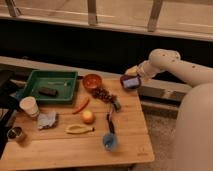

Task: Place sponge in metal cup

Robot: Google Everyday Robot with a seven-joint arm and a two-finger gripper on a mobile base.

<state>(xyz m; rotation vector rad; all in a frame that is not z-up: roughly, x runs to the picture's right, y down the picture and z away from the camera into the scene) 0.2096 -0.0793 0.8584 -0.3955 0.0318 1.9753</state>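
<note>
The metal cup [16, 133] stands at the table's front left corner. A dark brown block [48, 91], possibly the sponge, lies in the green tray [30, 80] at the back left. My gripper [139, 75] hovers over the table's back right corner, far from both the cup and the tray. A small bluish block lies in a dark purple bowl below my gripper.
On the wooden table [60, 150] are a white paper cup [29, 105], a grey cloth [47, 120], a banana [79, 129], an orange fruit [88, 116], a red pepper [81, 105], an orange bowl [92, 81], grapes [103, 94] and a blue cup [110, 141].
</note>
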